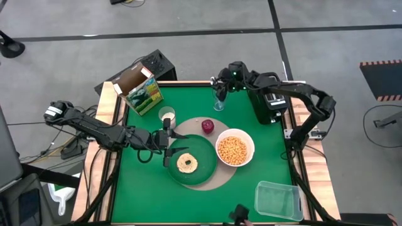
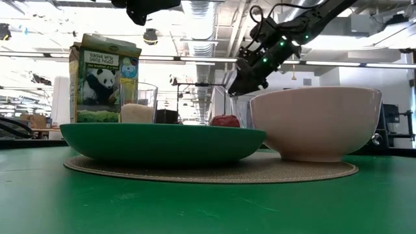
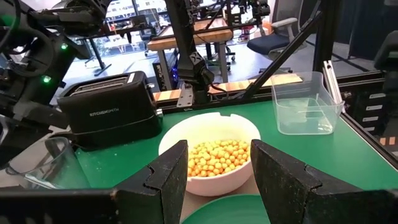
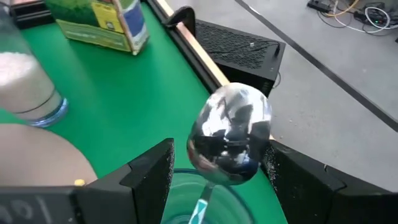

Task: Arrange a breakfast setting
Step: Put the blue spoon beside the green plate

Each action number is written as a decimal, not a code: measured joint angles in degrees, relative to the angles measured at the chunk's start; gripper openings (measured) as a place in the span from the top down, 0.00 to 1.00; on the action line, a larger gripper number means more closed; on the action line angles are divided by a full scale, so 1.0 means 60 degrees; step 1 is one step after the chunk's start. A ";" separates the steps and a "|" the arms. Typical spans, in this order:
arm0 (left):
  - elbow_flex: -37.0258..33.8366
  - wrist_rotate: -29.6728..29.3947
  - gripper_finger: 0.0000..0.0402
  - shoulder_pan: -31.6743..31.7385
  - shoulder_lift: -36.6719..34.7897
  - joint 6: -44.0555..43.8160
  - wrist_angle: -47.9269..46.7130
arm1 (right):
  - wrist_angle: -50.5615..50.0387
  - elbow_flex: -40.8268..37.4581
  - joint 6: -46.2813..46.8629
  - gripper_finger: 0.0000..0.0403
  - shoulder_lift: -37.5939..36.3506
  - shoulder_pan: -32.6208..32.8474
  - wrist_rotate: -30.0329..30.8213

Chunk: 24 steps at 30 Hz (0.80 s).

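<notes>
On a green table [image 1: 264, 135], the right gripper [image 1: 219, 88] hangs at the far edge, over a clear glass [image 1: 218, 102] that stands just beside a black toaster [image 1: 269, 103]. A silver spoon [image 4: 231, 134] rises bowl-up out of the glass between the gripper's fingers [image 4: 146, 171]; the jaws stand apart on either side of it, and whether they press on the spoon or the glass cannot be told.

The left gripper [image 1: 167, 139] hovers at the left rim of a dark green plate [image 1: 204, 174], its fingers [image 3: 163, 177] spread with nothing between them, pointing toward a white bowl [image 1: 246, 143] filled with yellow cereal [image 1: 232, 150].

The plate sits on a round tan mat [image 1: 220, 183] at the table's centre and carries a round piece of toast [image 1: 187, 163]. The bowl rests on the mat's right side, touching or just beside the plate. A red fruit [image 1: 208, 125] lies at the mat's far edge, and a small milk glass [image 1: 167, 115] stands just off the mat to the left of it. A green-and-yellow cereal box [image 1: 139, 90] stands open at the far left corner. A clear plastic tub [image 1: 278, 199] sits at the near right corner.
</notes>
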 joint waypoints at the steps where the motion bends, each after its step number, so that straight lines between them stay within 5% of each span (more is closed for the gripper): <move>1: 0.0000 0.0000 0.59 0.0000 0.0000 -0.0006 0.0000 | 0.0003 0.0000 0.0000 0.32 0.0000 0.0048 0.0000; 24: 0.0000 0.0000 0.59 0.0000 0.0000 -0.0052 -0.0002 | -0.0017 0.0000 -0.0277 0.32 0.0000 0.1114 -0.0251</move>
